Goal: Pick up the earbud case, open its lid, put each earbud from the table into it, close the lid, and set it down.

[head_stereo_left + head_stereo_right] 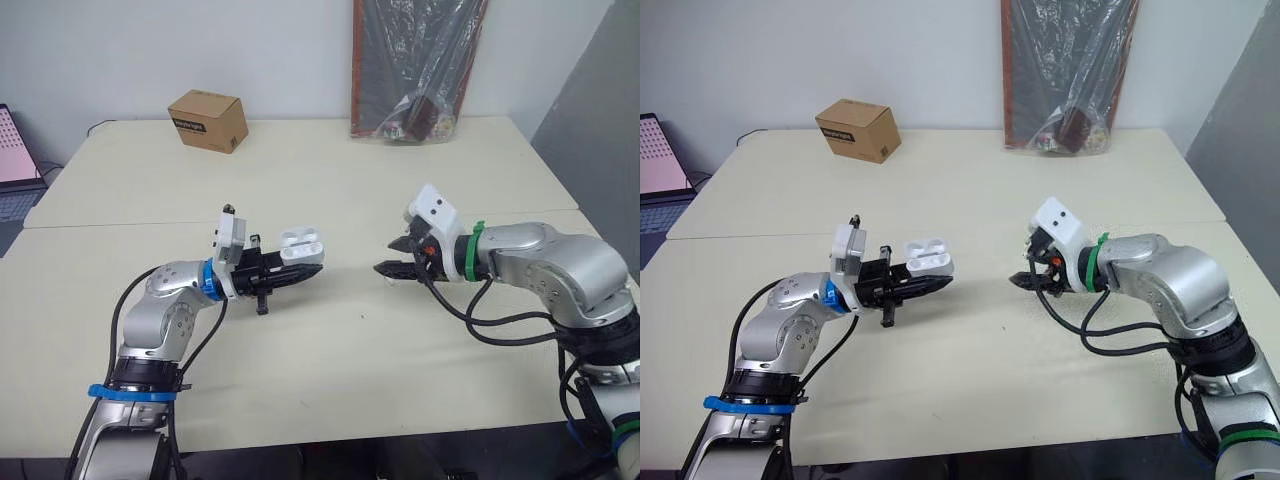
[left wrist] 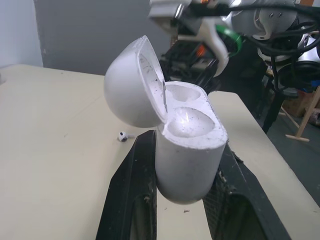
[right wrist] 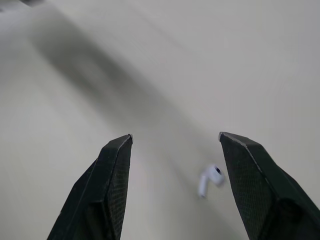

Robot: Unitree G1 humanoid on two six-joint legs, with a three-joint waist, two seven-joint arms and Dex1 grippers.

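Observation:
My left gripper (image 1: 305, 270) is shut on the white earbud case (image 1: 300, 246), holding it above the table left of centre. The lid (image 2: 132, 85) stands open and both sockets (image 2: 192, 120) look empty. A white earbud (image 2: 121, 136) lies on the table beyond the case. My right gripper (image 1: 392, 258) hovers over the table right of centre, open, tips pointing toward the case. In the right wrist view the same white earbud (image 3: 209, 179) lies on the table between its black fingers (image 3: 112, 170), nearer the one on that view's right, untouched.
A brown cardboard box (image 1: 208, 120) sits at the back left of the cream table (image 1: 330, 370). A dark plastic-wrapped board (image 1: 415, 65) leans on the wall at the back. A laptop (image 1: 15, 165) is at the far left. Cables hang from my right arm.

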